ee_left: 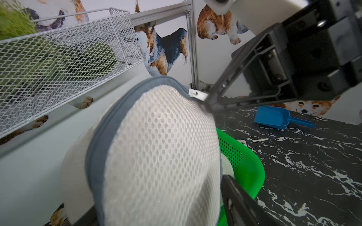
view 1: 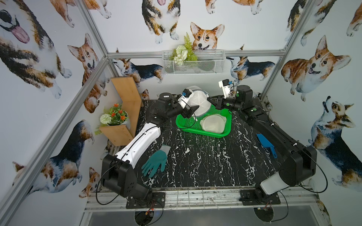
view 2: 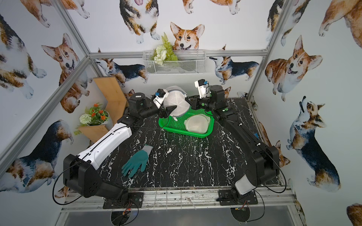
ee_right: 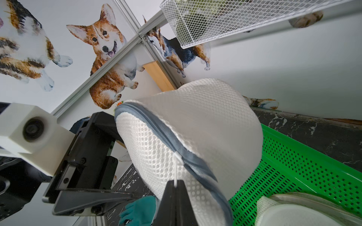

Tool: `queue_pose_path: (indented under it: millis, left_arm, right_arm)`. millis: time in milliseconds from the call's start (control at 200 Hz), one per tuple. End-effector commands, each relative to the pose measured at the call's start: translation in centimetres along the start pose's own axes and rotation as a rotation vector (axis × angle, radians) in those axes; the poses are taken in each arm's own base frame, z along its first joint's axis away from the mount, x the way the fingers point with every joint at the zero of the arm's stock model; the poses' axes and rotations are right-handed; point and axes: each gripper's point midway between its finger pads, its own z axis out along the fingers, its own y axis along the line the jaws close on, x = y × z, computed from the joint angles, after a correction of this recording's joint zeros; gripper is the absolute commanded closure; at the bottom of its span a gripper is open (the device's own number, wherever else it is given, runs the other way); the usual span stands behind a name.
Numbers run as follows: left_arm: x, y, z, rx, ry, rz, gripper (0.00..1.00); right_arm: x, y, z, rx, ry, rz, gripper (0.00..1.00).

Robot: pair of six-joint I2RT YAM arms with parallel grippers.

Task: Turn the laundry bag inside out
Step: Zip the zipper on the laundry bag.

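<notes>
Corgi-print walls (view 1: 39, 58) close in your black marble table (view 1: 205, 166). At its left edge stands a wooden shelf (view 1: 125, 92) with potted flowers (view 1: 115, 116), and a teal glove (view 1: 155, 163) lies flat near the left arm's base. Your left gripper (view 1: 193, 111) has its jaws apart, one to each side of the laundry bag's rounded flank. The laundry bag (view 1: 198, 99), white mesh with grey zip trim, is upright over the far-left end of the green basket (view 1: 203, 133). Your right gripper (ee_right: 174, 185) is pinched together on the white zipper pull (ee_right: 176, 168) at the bag's right edge. A second, flattened mesh bag (view 1: 213, 123) lies in the basket's right half. A blue scoop (view 1: 264, 142) rests on the table beside the right arm.
</notes>
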Motion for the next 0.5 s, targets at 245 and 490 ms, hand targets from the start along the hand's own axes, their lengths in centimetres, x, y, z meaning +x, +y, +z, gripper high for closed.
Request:
queue_pose_path:
  millis: [245, 490]
  left_arm:
    - [4.4, 2.5, -0.6, -0.187, 0.233, 0.080, 0.16]
    - [2.6, 0.4, -0.7, -0.079, 0.151, 0.137, 0.16]
  right_arm:
    - [-1.3, -2.5, -1.2, 0.153, -0.042, -0.073, 1.00]
    - [-0.8, -3.1, -0.8, 0.191, 0.005, -0.129, 1.00]
